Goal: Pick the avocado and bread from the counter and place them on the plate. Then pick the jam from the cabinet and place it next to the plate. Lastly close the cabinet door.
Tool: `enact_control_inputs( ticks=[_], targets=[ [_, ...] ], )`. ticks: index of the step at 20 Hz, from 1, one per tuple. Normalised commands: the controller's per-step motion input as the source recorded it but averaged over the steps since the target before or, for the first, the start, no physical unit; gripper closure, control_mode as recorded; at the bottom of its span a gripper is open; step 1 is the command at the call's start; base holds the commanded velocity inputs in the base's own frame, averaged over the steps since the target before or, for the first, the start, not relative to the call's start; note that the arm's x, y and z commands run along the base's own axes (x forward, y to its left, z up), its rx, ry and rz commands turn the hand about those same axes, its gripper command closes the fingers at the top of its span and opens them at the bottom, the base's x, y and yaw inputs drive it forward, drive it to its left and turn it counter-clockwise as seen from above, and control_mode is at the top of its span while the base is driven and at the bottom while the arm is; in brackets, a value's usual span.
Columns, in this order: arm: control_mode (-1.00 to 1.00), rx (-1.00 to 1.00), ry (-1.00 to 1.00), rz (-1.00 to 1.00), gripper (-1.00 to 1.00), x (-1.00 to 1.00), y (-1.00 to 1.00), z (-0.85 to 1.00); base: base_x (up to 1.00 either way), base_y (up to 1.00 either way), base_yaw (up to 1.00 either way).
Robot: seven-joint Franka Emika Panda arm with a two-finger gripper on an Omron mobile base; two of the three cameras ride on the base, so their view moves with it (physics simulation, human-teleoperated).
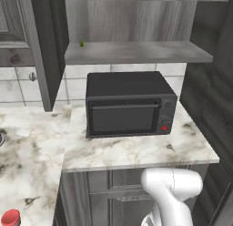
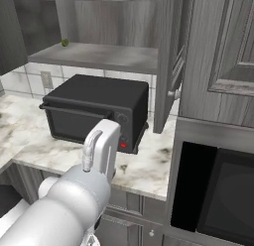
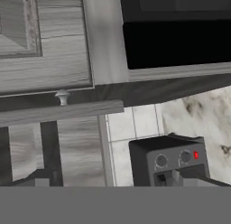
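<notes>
Two dark grey wood-grain cabinet doors (image 1: 43, 47) stood swung open above the black microwave (image 1: 129, 104); the small squat red jam jar (image 1: 10, 218) already sat on the white marble-look counter (image 1: 136, 150), so closing the door looked like the step in hand; the fingers were spread, holding nothing; the knobbed door (image 3: 45, 42) lay ahead in the hand view; its edge needed a push, with free room above the microwave.

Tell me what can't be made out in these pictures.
- Jam: left base view, cut by the bottom edge.
- Small green thing on the cabinet shelf: both base views, too small to identify.
- Counter: left base view, left part cut off by the frame edge.
</notes>
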Motion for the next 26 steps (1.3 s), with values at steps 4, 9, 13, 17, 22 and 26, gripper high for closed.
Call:
enact_control_inputs(
  ticks=[4, 9, 13, 17, 22, 26],
  targets=[
    [-1.00, 0.00, 0.00, 0.00, -1.00, 0.05, -0.04, 0.00, 0.00, 0.00, 0.00],
    [-1.00, 0.00, 0.00, 0.00, -1.00, 0.01, -0.09, 0.00, 0.00, 0.00, 0.00],
    [-1.00, 0.00, 0.01, 0.00, -1.00, 0.06, -0.07, 0.00, 0.00, 0.00, 0.00],
    [-1.00, 0.00, 0.02, 0.00, -1.00, 0.09, -0.02, 0.00, 0.00, 0.00, 0.00],
    [-1.00, 0.00, 0.01, 0.00, -1.00, 0.10, -0.08, 0.00, 0.00, 0.00, 0.00],
    [-1.00, 0.00, 0.00, 0.00, -1.00, 0.06, -0.10, 0.00, 0.00, 0.00, 0.00]
  ],
)
